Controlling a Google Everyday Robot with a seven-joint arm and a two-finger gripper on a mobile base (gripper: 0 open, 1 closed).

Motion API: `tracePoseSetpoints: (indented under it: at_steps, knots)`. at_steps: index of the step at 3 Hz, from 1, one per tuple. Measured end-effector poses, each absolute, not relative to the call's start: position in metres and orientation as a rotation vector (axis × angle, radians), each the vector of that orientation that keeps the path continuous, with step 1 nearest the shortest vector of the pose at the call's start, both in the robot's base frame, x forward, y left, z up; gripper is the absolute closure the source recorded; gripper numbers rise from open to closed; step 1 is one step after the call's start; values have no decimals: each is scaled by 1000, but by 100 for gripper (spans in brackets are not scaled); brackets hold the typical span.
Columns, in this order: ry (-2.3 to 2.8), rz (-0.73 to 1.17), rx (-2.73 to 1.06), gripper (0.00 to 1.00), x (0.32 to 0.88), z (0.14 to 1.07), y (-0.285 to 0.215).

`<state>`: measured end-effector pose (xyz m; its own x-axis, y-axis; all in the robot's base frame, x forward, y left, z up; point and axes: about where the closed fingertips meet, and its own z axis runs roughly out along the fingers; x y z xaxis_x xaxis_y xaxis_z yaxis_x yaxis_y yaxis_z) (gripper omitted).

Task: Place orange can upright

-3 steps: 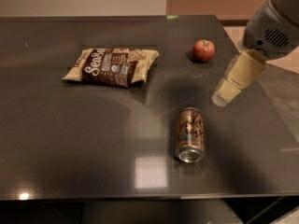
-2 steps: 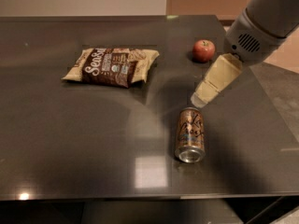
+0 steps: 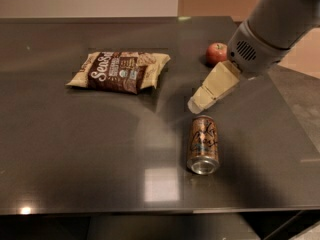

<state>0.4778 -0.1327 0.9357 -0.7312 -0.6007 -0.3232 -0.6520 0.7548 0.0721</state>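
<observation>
The orange can [image 3: 203,144] lies on its side on the dark table [image 3: 75,149], right of the middle, its silver end facing the front edge. It is coppery-orange with dark cursive script. My gripper [image 3: 196,105] reaches in from the upper right on a grey arm [image 3: 272,29]. Its cream-coloured tip hangs just above and behind the can's far end, apart from it.
A brown and cream snack bag [image 3: 120,71] lies flat at the back left of the can. A red apple [image 3: 216,53] sits at the back, partly behind the arm. The table's front edge runs close below the can.
My gripper has moved left and down, from beside the apple toward the far end of the can. The can, bag and apple have not moved.
</observation>
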Motion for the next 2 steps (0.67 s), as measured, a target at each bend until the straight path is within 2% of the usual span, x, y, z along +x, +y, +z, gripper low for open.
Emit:
tracePoseSetpoints:
  at_steps: [2]
  knots:
    - [2761,243,-838,0,482,930,-135]
